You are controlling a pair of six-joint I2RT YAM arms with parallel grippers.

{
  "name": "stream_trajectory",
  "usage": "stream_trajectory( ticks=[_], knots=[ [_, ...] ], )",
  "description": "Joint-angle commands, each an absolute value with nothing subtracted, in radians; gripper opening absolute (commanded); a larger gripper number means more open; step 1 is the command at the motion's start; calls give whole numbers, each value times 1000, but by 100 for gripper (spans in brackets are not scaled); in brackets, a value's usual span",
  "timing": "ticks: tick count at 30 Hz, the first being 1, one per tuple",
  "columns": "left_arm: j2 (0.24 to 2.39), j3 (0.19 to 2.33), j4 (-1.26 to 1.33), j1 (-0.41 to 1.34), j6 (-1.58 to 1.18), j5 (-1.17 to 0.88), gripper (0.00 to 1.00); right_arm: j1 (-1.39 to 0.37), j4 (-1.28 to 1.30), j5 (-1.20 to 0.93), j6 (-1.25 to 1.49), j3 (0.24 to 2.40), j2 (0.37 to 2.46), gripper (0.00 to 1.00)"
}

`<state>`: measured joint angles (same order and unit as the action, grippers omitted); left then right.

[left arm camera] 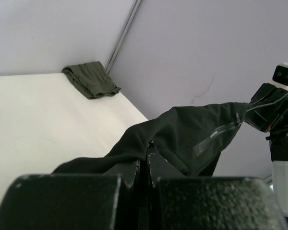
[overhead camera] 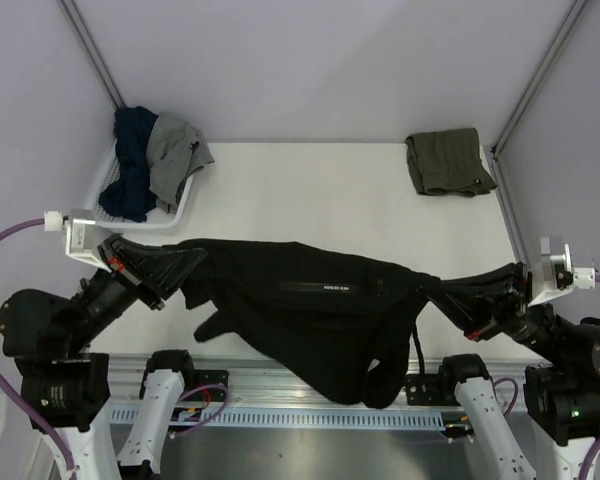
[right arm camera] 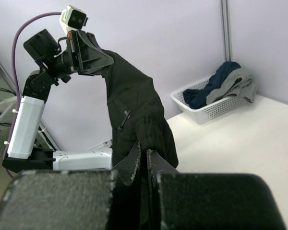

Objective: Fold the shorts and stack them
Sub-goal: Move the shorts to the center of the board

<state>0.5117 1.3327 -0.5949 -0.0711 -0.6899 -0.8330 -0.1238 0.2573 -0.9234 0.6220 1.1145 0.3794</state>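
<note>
- My left jaws and right jaws pinch the black cloth shorts (overhead camera: 320, 300), spread over the bench's (overhead camera: 310, 190) near edge.
- I'd lower both evenly, laying them flat.

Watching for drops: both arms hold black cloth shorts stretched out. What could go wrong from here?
The black cloth shorts sag past the near edge of the table; lowered here, they might slide off. The left fingers and right fingers pinch only small folds; cloth could slip. Folded olive-green cloth shorts lie far off for stacking.

The white print (overhead camera: 337, 289) on the black shorts (overhead camera: 300, 325) is too small to read
</note>
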Motion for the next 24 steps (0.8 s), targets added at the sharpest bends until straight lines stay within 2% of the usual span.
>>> stream_trajectory(
  ticks=[1, 6, 10, 15, 20, 24],
  knots=[
    [561, 1289, -666, -60, -640, -798, 2, -112, 351, -887, 657, 1106, 422, 0],
    [699, 1106, -599, -60, -621, -786, 0, -110, 360, -807, 658, 982, 540, 0],
    [822, 959, -454, -58, -643, -729, 0, -112, 192, -743, 701, 801, 665, 0],
    [1000, 723, -33, -28, -775, -684, 0, -112, -42, -658, 709, 724, 895, 0],
    [1411, 782, 251, 34, -808, -646, 0, -100, -285, -615, 732, 758, 1227, 0],
    [1698, 932, 357, 48, -853, -686, 1, -86, -402, -629, 721, 961, 1582, 0]
  ],
)
